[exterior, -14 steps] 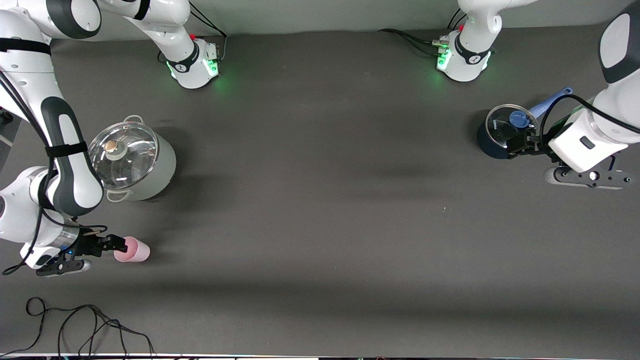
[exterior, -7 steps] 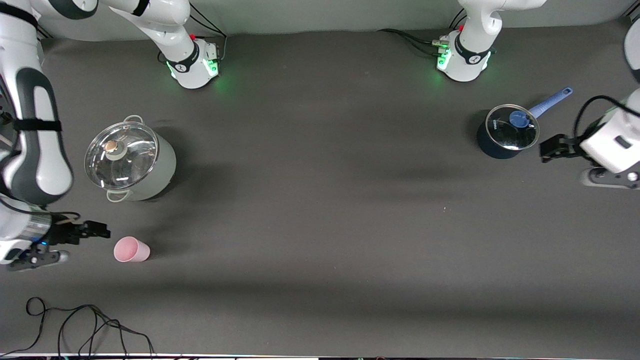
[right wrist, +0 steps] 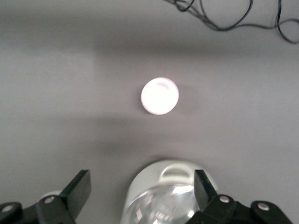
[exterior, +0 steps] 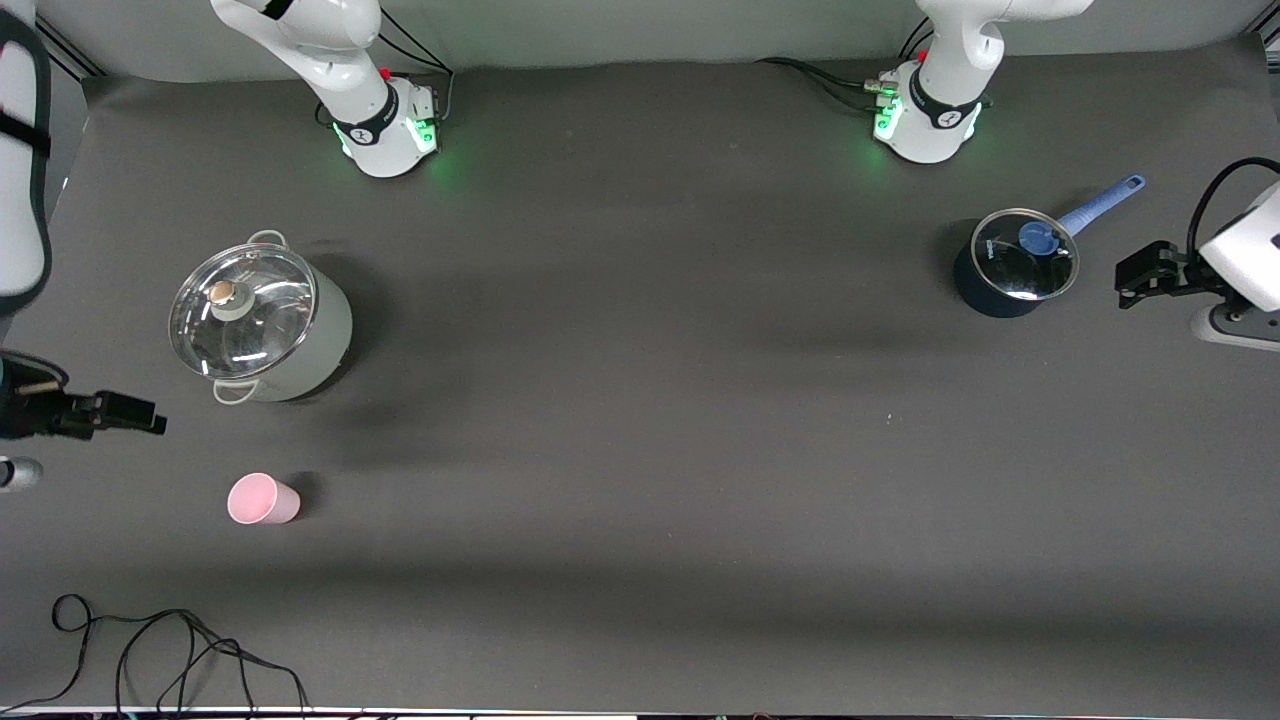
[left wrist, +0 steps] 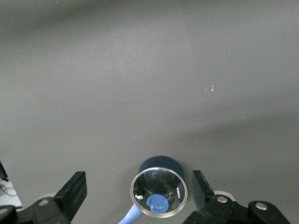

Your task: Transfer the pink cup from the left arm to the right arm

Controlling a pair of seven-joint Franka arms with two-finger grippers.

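Note:
The pink cup (exterior: 262, 500) stands upright on the table at the right arm's end, nearer to the front camera than the grey-green lidded pot (exterior: 260, 320). Nothing holds it. In the right wrist view the cup (right wrist: 160, 95) shows from above, apart from the gripper. My right gripper (exterior: 155, 420) is open and empty, over the table's edge beside the pot; in its own view (right wrist: 140, 186) the pot (right wrist: 173, 198) lies below its jaws. My left gripper (exterior: 1128, 282) is open and empty over the left arm's end, with the blue saucepan (left wrist: 160, 191) below it (left wrist: 138, 190).
The blue saucepan (exterior: 1012, 262) with glass lid and long handle stands at the left arm's end. A black cable (exterior: 150, 650) lies loose along the table's near edge, close to the cup; it also shows in the right wrist view (right wrist: 224, 16).
My right gripper has drawn away from the pink cup toward the table's end, leaving the cup standing. My left gripper has moved off the saucepan toward the left arm's end.

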